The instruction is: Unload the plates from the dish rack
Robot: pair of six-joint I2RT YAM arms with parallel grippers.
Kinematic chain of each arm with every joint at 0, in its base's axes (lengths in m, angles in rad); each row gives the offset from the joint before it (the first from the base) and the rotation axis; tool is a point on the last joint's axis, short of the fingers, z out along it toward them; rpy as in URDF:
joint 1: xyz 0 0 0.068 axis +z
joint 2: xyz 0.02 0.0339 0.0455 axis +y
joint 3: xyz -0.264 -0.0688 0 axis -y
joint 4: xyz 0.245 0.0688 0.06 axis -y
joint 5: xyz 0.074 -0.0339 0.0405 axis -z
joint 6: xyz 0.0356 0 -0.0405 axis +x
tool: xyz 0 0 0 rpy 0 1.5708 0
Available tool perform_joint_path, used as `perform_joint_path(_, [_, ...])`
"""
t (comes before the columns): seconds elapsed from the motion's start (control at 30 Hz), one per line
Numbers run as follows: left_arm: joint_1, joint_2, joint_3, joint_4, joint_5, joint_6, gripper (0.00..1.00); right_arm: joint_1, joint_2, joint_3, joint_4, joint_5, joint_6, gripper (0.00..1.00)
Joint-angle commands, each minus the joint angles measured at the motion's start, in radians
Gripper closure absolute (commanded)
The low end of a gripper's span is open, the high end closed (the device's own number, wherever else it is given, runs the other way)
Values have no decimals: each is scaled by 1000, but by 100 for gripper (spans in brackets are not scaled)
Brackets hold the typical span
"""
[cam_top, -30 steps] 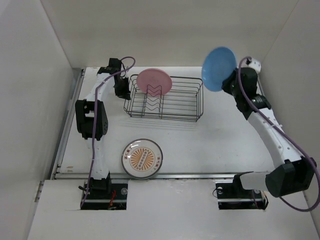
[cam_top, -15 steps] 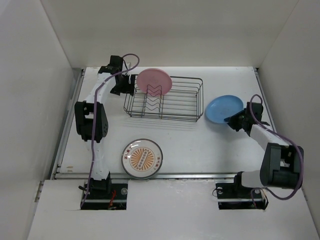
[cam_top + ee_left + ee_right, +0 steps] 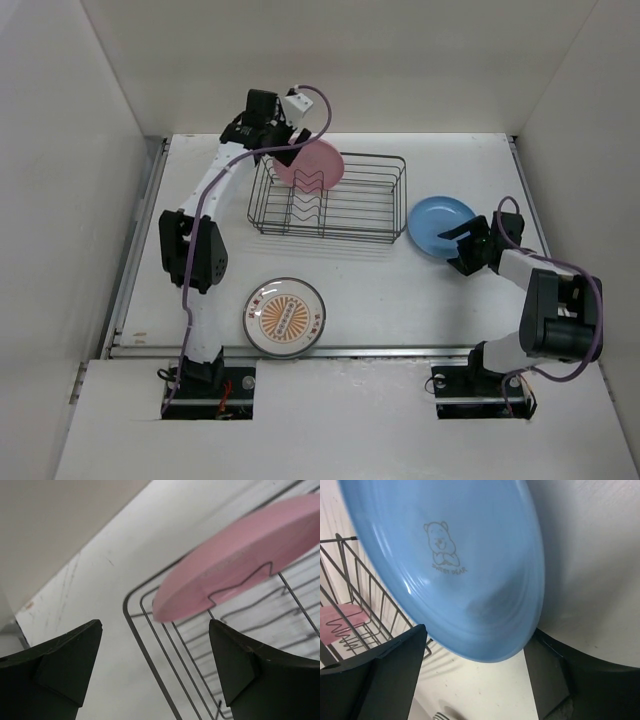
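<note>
A pink plate [image 3: 314, 165] stands upright in the left end of the dark wire dish rack [image 3: 372, 200]. My left gripper [image 3: 288, 148] hovers open just above and left of that plate. In the left wrist view the pink plate [image 3: 240, 575] lies ahead of the gripper [image 3: 155, 652], touching neither finger, with the rack's corner wires [image 3: 145, 652] below. A blue plate [image 3: 440, 222] lies on the table right of the rack. My right gripper [image 3: 458, 243] is open at its near rim. The blue plate's [image 3: 450, 555] edge sits between the spread fingers [image 3: 380, 680].
A white plate with a dark patterned rim and an orange sunburst centre [image 3: 285, 317] lies flat near the front edge, left of centre. White walls enclose the table on the left, back and right. The rack's right half is empty.
My right arm brought the blue plate down from high up to the table right of the rack, then opened. My left gripper moved from the rack's left end up over the pink plate and opened.
</note>
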Motion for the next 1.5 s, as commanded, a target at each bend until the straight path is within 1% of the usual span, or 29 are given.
perform_joint_path(0.0, [1,69,105,89,-23,105,14,-5,-14,31,-48,23,-64,17])
perform_joint_path(0.03, [1,120,176,66,-23,117,14,-5,-14,31,-60,23,-79,16])
perform_joint_path(0.07, [1,143,207,48,-23,117,15,-5,-25,43,-71,35,-110,16])
perform_joint_path(0.1, [1,161,227,19,-8,134,20,-5,-25,43,-94,35,-125,16])
perform_joint_path(0.17, [1,186,240,18,15,146,28,-5,-51,68,-118,63,-156,16])
perform_joint_path(0.2, [1,186,240,18,38,147,35,-5,-60,68,-143,63,-183,16])
perform_joint_path(0.23, [1,186,229,18,49,147,46,-5,-60,82,-154,86,-196,16])
perform_joint_path(0.33, [1,195,217,18,59,137,66,-5,-90,94,-181,100,-237,16])
perform_joint_path(0.37, [1,195,197,35,59,137,81,-5,-103,105,-181,100,-237,16])
perform_joint_path(0.43, [1,181,176,73,40,137,92,-5,-114,105,-191,109,-260,16])
perform_joint_path(0.47, [1,165,159,90,40,148,94,-5,-114,105,-191,109,-260,16])
perform_joint_path(0.53, [10,145,116,118,40,163,96,-5,-114,105,-191,100,-260,16])
perform_joint_path(0.67, [11,108,105,141,22,173,100,-5,-114,105,-191,81,-285,16])
perform_joint_path(0.73, [11,93,105,150,22,173,100,4,-140,115,-191,72,-300,16])
perform_joint_path(0.77, [11,76,105,150,22,159,100,15,-140,129,-191,72,-320,16])
perform_joint_path(0.87, [11,51,105,221,-16,118,100,36,-186,168,-212,96,-354,16])
perform_joint_path(0.93, [20,39,105,265,-56,58,100,36,-206,186,-234,116,-389,16])
perform_joint_path(1.0, [20,19,105,274,-92,26,100,45,-241,201,-234,130,-421,16])
perform_joint_path(1.13, [20,-1,116,262,-92,-7,100,55,-303,240,-253,153,-473,17])
perform_joint_path(1.17, [20,-1,129,262,-92,-7,100,64,-313,250,-254,153,-486,19])
perform_joint_path(1.23, [20,-10,139,252,-101,-16,100,75,-346,260,-240,132,-522,32])
perform_joint_path(1.27, [20,-10,139,252,-127,-33,100,88,-356,260,-222,107,-533,35])
perform_joint_path(1.3, [20,-21,139,252,-127,-57,100,107,-366,269,-208,92,-542,42])
perform_joint_path(1.4, [29,-21,149,252,-118,-80,100,157,-379,290,-172,60,-573,43])
perform_joint_path(1.47, [29,-30,159,241,-57,-80,100,182,-379,304,-163,60,-584,43])
